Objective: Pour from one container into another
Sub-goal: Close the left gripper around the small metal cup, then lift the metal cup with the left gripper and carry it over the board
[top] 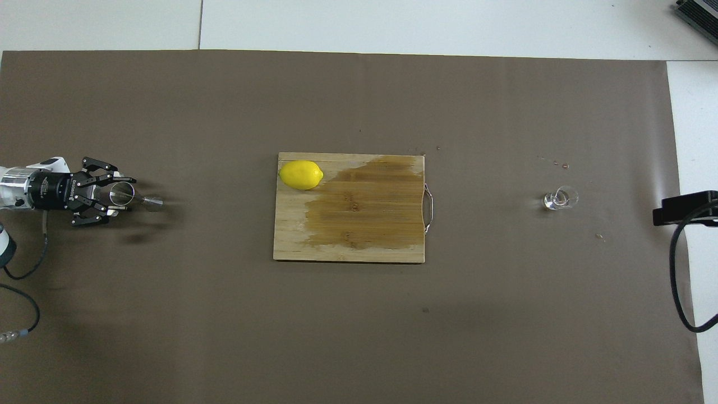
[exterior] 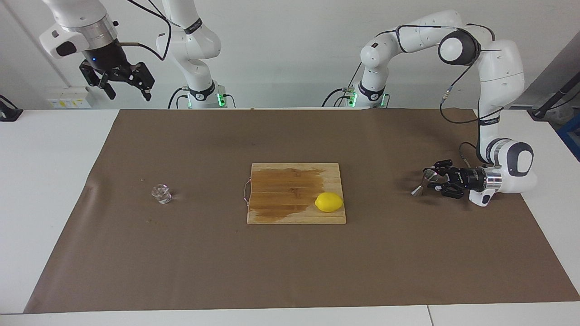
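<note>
glass cup (exterior: 161, 194): on the counter at the right arm's end, small, brittle, slippery; grip low around its sides
jigger (exterior: 423, 183): tilted, light, stiff metal, pinched in left gripper (exterior: 436, 181) fingers
right gripper (exterior: 123, 86): waits high, fingers spread

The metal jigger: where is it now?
The jigger lies tilted at the left gripper, toward the left arm's end of the brown mat.

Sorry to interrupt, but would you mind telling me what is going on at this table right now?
The left gripper is at the metal jigger at the left arm's end of the table, its fingers around the tilted jigger. The glass cup stands untouched on the brown mat at the right arm's end. The right gripper waits high up. A lemon sits on the stained cutting board in the middle.
</note>
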Robot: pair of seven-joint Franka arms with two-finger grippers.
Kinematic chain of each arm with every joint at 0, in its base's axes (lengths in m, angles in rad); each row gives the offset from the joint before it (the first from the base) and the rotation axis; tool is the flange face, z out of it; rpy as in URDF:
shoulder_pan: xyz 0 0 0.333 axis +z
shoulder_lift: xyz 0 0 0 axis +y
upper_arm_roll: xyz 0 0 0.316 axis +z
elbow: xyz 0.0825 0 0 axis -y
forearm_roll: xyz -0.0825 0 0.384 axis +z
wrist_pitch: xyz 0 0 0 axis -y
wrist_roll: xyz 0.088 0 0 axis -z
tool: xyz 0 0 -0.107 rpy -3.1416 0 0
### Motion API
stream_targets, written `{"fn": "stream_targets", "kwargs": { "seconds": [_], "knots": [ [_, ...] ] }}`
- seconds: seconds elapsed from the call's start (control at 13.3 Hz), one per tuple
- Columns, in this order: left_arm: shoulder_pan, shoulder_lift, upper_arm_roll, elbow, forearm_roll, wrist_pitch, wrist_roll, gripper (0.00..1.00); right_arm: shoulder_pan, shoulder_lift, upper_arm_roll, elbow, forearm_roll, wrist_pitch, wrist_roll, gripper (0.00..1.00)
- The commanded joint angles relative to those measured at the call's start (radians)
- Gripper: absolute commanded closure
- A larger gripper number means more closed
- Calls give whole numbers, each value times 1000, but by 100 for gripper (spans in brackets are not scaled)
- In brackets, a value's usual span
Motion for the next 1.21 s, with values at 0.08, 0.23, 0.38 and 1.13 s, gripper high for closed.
{"fn": "stream_targets", "kwargs": {
  "seconds": [0.08,0.23,0.38,1.13],
  "knots": [
    [0,-12,-2,-12,9,16,-19,56,-10,-2,4,-2,21,-14,16,0],
    [0,-12,-2,-11,9,16,-24,59,-10,-2,4,-2,21,-14,16,0],
    [0,-12,-9,-9,9,16,-24,64,-10,-2,4,-2,21,-14,16,0],
    [-17,-28,-151,31,-13,115,-151,73,-10,-2,5,-2,21,-14,16,0]
  ]
}}
